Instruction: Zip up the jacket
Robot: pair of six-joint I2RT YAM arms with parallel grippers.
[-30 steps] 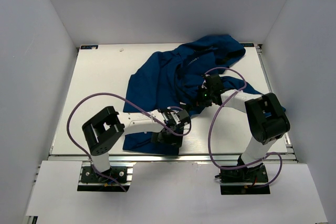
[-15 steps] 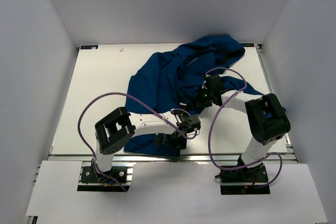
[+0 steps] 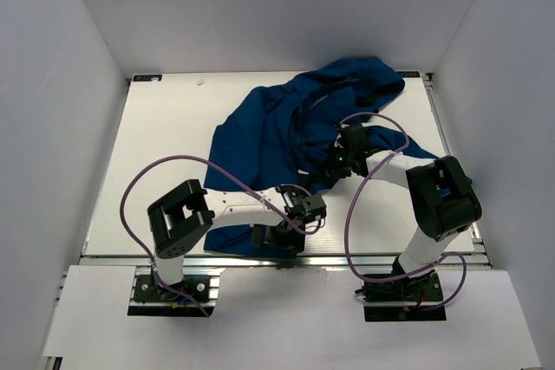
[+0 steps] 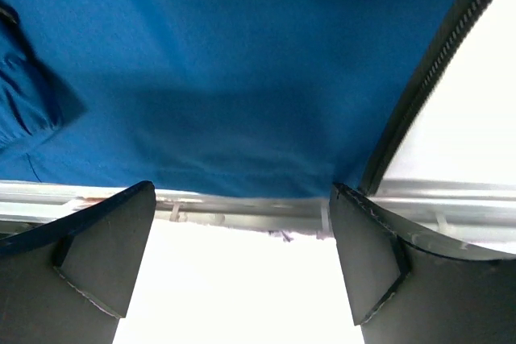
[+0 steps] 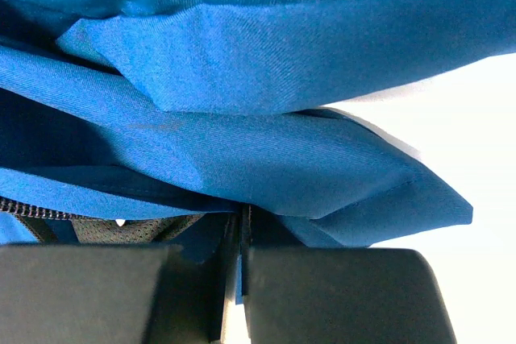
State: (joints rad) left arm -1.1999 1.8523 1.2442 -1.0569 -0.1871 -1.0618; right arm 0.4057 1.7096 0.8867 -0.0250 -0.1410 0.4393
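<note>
Jacket (image 3: 277,136) is seen crumpled on the desk (image 3: 165,153), bunched from the far right corner down to the near edge around the middle. Left hand (image 3: 276,236) is held low over the hem at that near edge, fingers spread wide with nothing pinched. In its wrist view, blue fabric is seen ahead and the dark zipper (image 4: 427,78) runs up the right side, next to bare desk. Right hand (image 3: 334,162) is sunk into the folds mid-jacket and clamped tight on a thin bit of blue fabric, with zipper teeth showing just to its left.
</note>
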